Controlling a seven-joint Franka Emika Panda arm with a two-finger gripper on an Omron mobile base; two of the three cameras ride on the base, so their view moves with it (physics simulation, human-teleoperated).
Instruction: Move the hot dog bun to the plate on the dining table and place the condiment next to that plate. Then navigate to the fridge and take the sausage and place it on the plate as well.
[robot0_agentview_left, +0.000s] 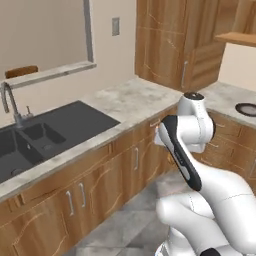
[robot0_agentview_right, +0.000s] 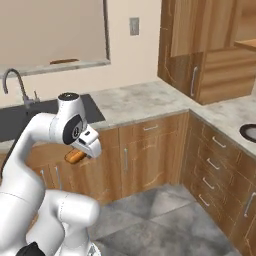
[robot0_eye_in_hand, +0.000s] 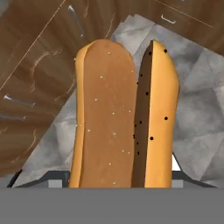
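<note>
Above the kitchen floor, I see the hot dog bun (robot0_eye_in_hand: 124, 118) clamped in the gripper (robot0_agentview_right: 79, 155).
It juts lengthwise past the fingertips, level with the wooden cabinets (robot0_agentview_right: 145, 150).

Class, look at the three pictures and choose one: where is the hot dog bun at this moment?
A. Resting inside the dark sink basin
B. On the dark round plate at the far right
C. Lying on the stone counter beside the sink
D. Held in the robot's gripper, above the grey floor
D: the hot dog bun sits between the fingers of the gripper, with wood cabinets and grey floor tiles behind it, not on the counter or in the sink.
</note>
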